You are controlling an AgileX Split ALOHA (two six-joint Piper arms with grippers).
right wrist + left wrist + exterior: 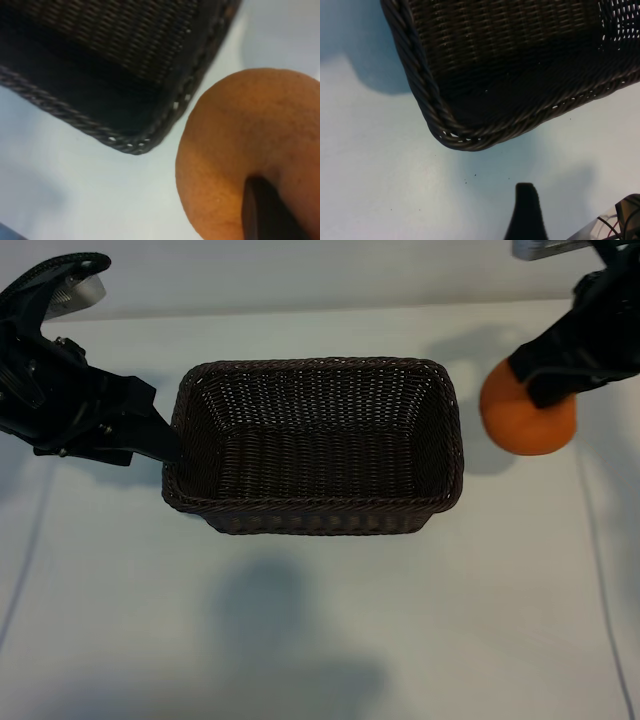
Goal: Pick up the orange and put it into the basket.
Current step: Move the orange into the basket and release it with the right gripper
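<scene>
The right gripper (545,390) has its jaws clamped on the orange (528,420), one dark finger (265,212) pressing into the fruit's skin in the right wrist view. The orange hangs in that grip just beside the right end of the basket (315,515), outside its rim and apart from the wicker; it is held clear of the counter (300,630) underneath.

The left gripper (165,440) sits at the basket's left end with its jaws standing wide and nothing between them. From outside its tip looks to meet the rim, though contact cannot be confirmed. In the left wrist view a single dark finger (526,212) shows over bare counter, near a rounded corner of the basket.

The basket stands upright in the middle of the counter, dark-brown weave, braided rim, nothing inside it.

The counter is a plain, pale, matte surface. Soft grey shadows of the arms fall on it, a large one in front of the basket. Along the far side the counter ends at a pale wall.
</scene>
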